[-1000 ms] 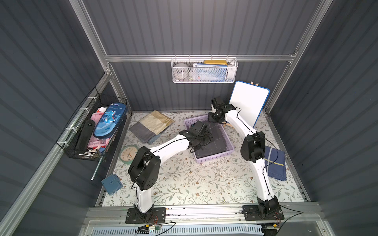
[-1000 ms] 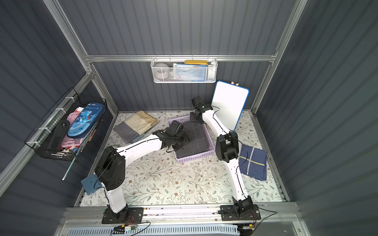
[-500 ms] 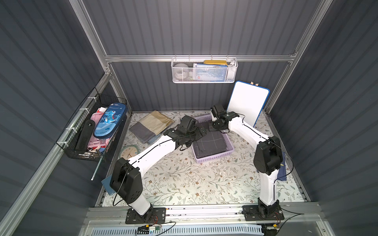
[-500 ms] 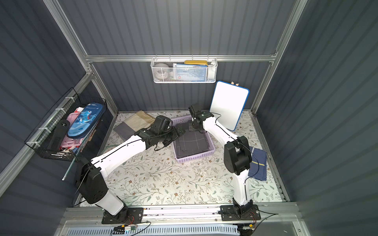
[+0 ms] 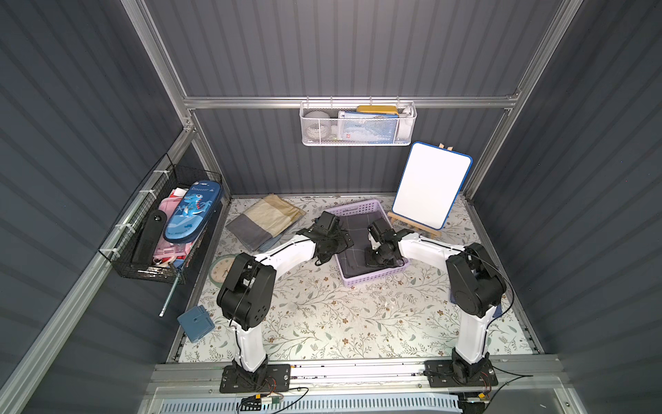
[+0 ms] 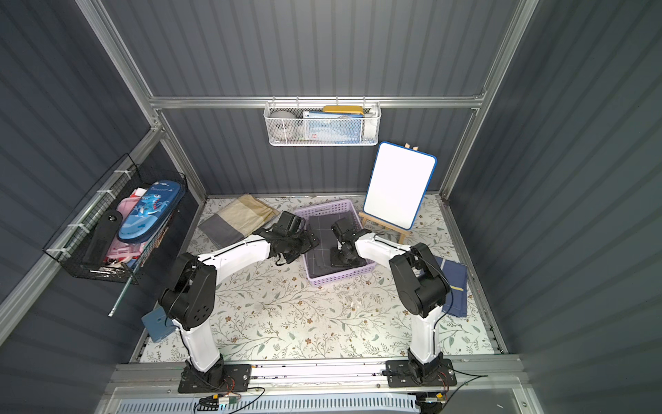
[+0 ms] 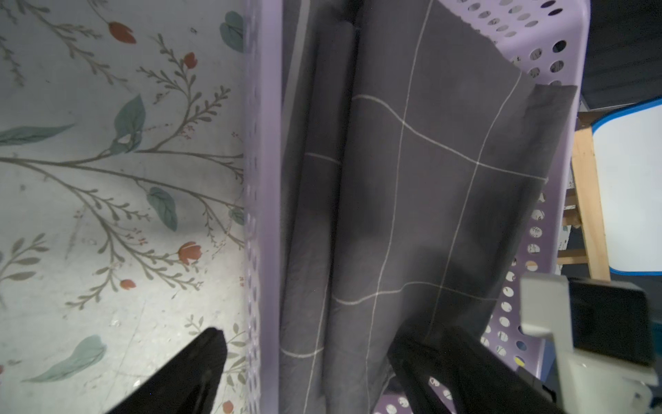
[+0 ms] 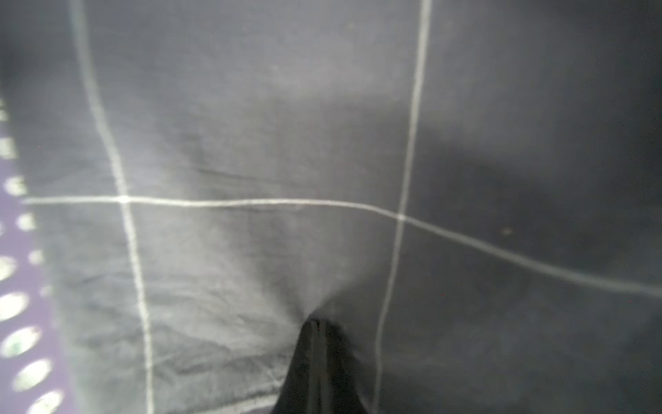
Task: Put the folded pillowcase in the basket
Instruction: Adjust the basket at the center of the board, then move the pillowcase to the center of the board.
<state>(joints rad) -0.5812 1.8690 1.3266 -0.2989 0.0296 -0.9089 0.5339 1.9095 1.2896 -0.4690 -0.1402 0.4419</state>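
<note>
The folded pillowcase point(image 5: 353, 247) point(image 6: 320, 239), dark grey with thin white grid lines, lies inside the lavender basket point(image 5: 372, 277) point(image 6: 340, 276) and fills most of it. One corner of the cloth rides up over the far rim in the left wrist view. My left gripper point(image 7: 310, 331) point(image 5: 338, 247) is open and straddles the basket's left rim point(image 7: 267, 179), one finger over the table and one over the cloth point(image 7: 430, 161). My right gripper point(image 8: 317, 322) point(image 5: 370, 261) is shut. Its tips press down into the pillowcase point(image 8: 286, 161) near the basket's front, and the fabric dents around them.
A beige and grey folded cloth point(image 5: 265, 220) lies at the back left. A whiteboard on a wooden easel point(image 5: 431, 186) stands right behind the basket. A navy folded cloth point(image 6: 453, 286) lies at the right edge. A black wire basket point(image 5: 168, 229) and white mesh wall basket point(image 5: 358, 123) hang on the walls.
My right gripper came from the basket's back edge down onto the pillowcase and shut. My left gripper drew back from over the basket's middle to its left rim, still open.
</note>
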